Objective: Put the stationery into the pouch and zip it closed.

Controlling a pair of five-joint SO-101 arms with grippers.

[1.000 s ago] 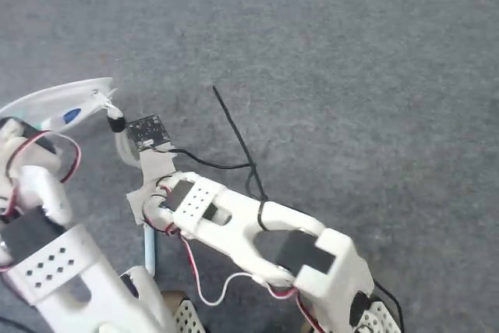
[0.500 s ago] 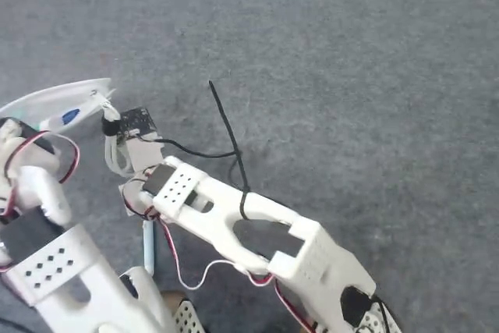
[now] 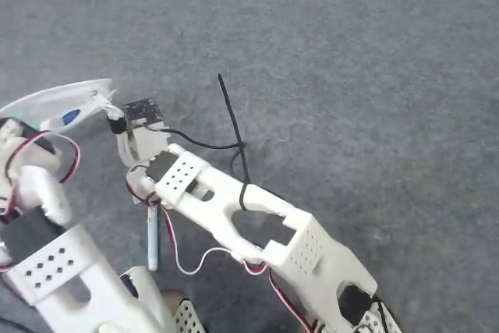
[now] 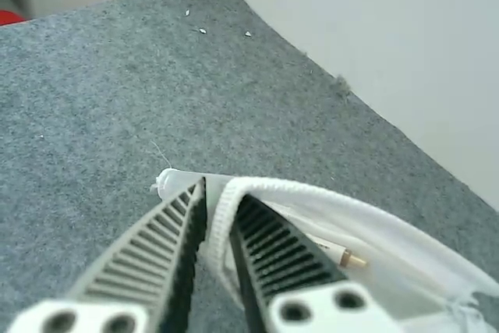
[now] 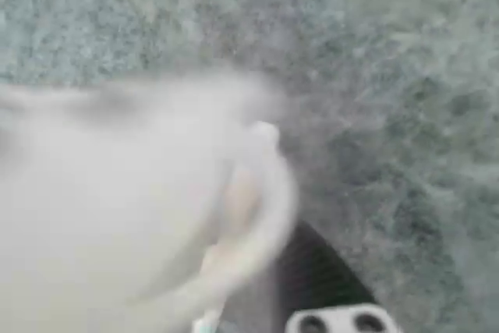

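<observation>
The gray carpet [image 3: 351, 99] covers the table. On its left side is the white pouch [image 3: 62, 95], with the mouth open. The left gripper [image 4: 207, 193] is closed narrowly on the rim of the pouch. The right gripper [image 3: 121, 132] is down at the end of the light blue pen; I cannot tell its state. One light blue pen [image 3: 152, 241] lies on the carpet under the right arm, and another pen [image 4: 331, 253] is inside the pouch.
</observation>
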